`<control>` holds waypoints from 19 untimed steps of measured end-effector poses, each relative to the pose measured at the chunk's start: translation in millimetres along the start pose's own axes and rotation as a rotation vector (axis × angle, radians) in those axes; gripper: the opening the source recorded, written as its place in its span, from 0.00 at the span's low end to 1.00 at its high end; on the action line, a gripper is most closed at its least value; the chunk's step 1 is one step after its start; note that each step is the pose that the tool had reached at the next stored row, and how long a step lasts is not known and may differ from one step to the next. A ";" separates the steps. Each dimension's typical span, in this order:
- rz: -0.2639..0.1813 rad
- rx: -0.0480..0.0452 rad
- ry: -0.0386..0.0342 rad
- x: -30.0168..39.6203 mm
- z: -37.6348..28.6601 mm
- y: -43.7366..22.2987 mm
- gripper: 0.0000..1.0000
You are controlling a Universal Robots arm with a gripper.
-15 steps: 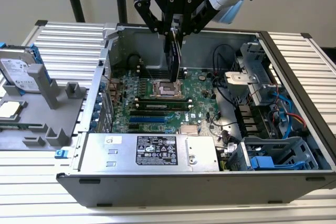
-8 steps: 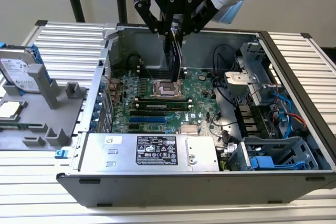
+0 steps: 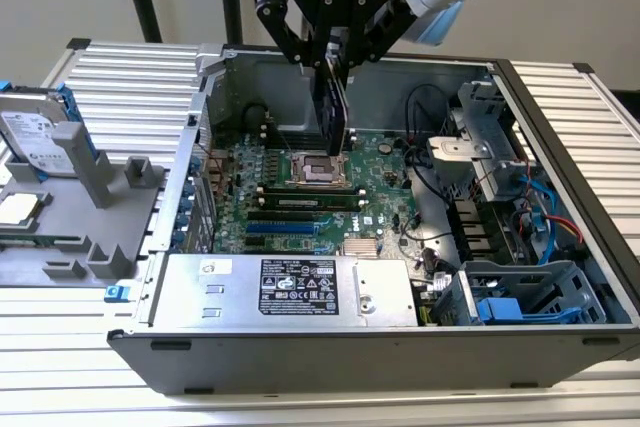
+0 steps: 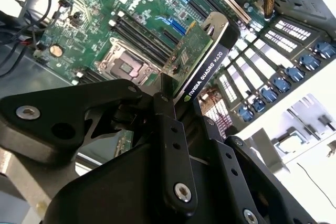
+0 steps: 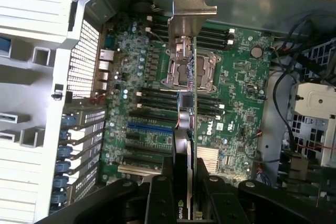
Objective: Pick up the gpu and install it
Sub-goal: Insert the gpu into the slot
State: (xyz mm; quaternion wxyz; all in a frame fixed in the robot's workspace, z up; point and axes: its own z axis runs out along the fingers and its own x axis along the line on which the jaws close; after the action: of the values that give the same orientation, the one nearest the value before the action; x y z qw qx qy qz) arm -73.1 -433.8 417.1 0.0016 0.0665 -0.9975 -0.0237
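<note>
1. Exterior view: gripper [image 3: 333, 59] is clamped on the gpu [image 3: 334, 112]. Card is hung on edge over the motherboard [image 3: 385, 162] inside the open case [image 3: 300, 352], above the socket area and clear of it.
2. Second wrist view: gpu [image 4: 202, 59] is pinched between the fingers [image 4: 167, 124].
3. First wrist view: bracket [image 5: 193, 3] is at the end far from the jaws. Expansion slots [image 5: 149, 127] are unoccupied.
4. Step judged: pickup done, card not seated. Seating is judged to need the card edge lined up with a slot.
</note>
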 end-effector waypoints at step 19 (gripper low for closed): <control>-0.073 0.0000 0.0035 0.0 0.0 0.0 0.00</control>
State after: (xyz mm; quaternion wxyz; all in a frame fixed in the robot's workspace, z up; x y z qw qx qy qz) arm -73.1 -433.8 417.1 0.0025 0.1031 -0.9944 -0.0236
